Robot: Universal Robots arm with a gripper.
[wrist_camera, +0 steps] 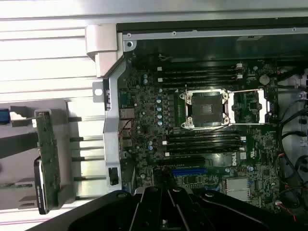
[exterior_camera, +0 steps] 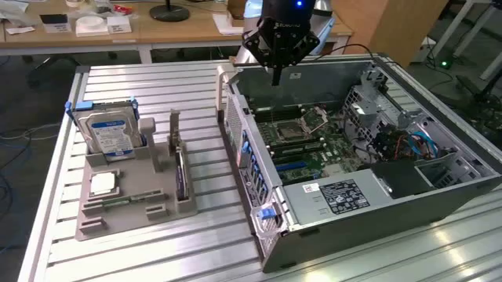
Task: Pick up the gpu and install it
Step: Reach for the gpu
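The gpu [exterior_camera: 181,176] stands on its edge in a slot of the grey holder [exterior_camera: 133,218] on the slatted table [exterior_camera: 157,82], well apart from the gripper [exterior_camera: 275,79]; in the wrist view the gpu [wrist_camera: 47,154] shows as a narrow board seen edge-on, w/ a dark part at one end. The gripper hangs over the open pc case [exterior_camera: 353,235], above the motherboard [exterior_camera: 310,147]; its jaws are clenched together and nothing is between them, so the card is not yet picked.

Handling, as I judge it: the card looks thin and light, stiff but fragile; the faces w/ the small components should not be squeezed. The bare upper edge of the board, approx. in the middle, seems the safest place for a pinch, because this edge stands free above the slot; the smooth edge can slip, and a tilted pull may jam the card in the slot.

Containers: the holder keeps also a hard drive [exterior_camera: 114,132] w/ blue-white label, upright in its own pocket, and a cpu [exterior_camera: 102,183] lying flat in a recess; the other slots I cannot read. The case contains the motherboard w/ an opened cpu socket [wrist_camera: 207,108], long memory slots [wrist_camera: 202,74] on both sides of it, a blue expansion slot [wrist_camera: 189,171] near to the gripper [wrist_camera: 166,192], a power supply [exterior_camera: 337,197], and cables [exterior_camera: 408,144] at the exterior view's right.
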